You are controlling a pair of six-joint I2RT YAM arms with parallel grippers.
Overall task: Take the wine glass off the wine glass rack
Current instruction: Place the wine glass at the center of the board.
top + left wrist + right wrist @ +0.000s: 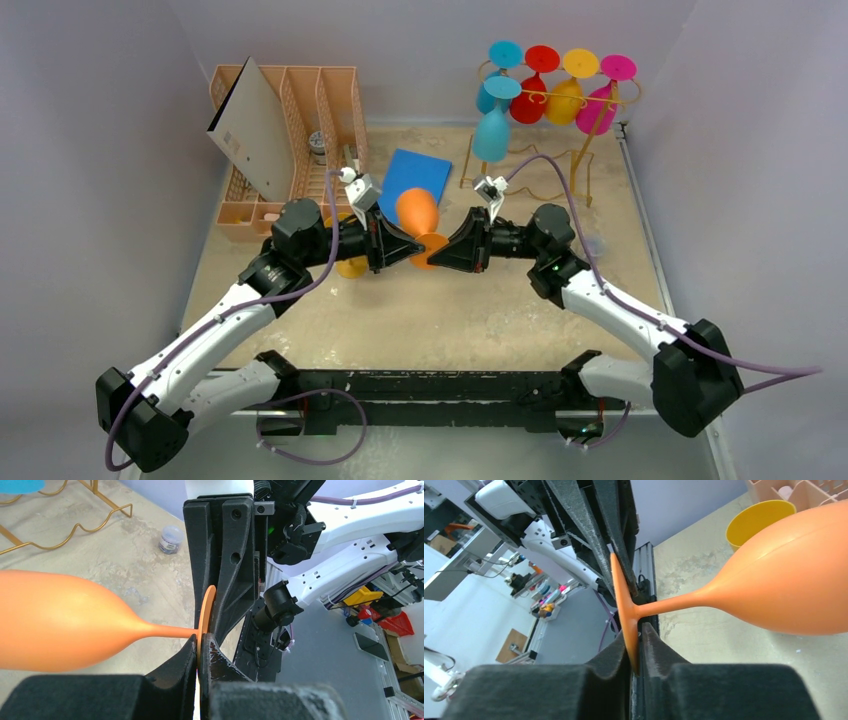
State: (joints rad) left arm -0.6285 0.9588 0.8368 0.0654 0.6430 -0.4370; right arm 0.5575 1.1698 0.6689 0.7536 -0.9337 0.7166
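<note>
Sideways, wine glass, foot clamped between left fingers, right fingers

centre of the table, the orange wine glass is tipped over, bowl toward twelve o'clock, with the left claw and right claw meeting at its foot. wine glass rack at one o'clock, with blue, red, yellow and pink glasses hanging from it. peach file organizer at eleven.

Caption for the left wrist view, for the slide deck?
Left gripper pinches the round base of a sideways orange plastic wine glass; the right gripper grips the same base from opposite.
</note>
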